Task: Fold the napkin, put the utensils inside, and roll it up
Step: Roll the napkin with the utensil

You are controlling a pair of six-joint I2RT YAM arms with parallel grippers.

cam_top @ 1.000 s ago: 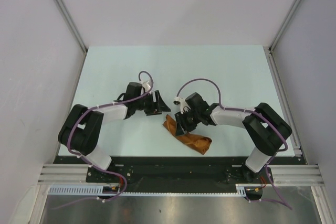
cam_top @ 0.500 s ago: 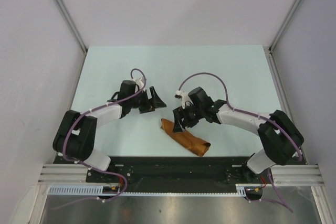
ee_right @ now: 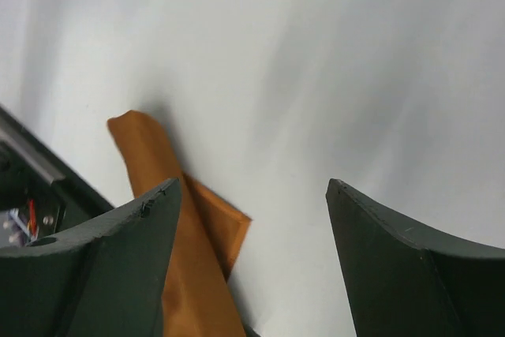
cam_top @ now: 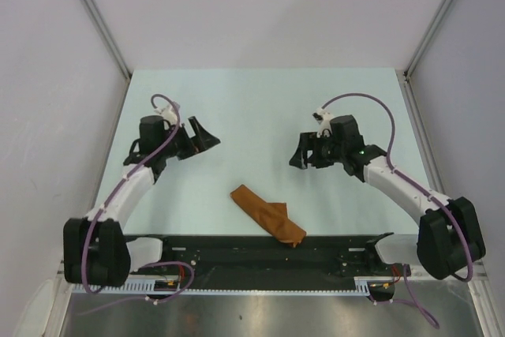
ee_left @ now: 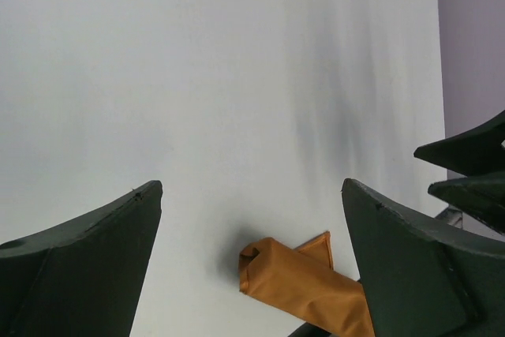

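In the last second you pulled both arms away from the napkin (cam_top: 268, 215), which lay rolled at the near middle of the table (cam_top: 260, 100). Your left gripper (cam_top: 207, 135) and right gripper (cam_top: 300, 152) stood open and empty. Rolling looked done; no fork showed. Next, you needed only to retreat.

Folded-up orange napkin (ee_right: 197, 242) on pale table (ee_right: 316, 53), gripper (ee_right: 251, 187) jaws wide apart

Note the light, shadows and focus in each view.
Top external: even, soft light, no glare, the napkin sharp. Left wrist: soft shadow beside the napkin's end, grey streaks across the table. Right wrist: similar shadow by the napkin, no glare.
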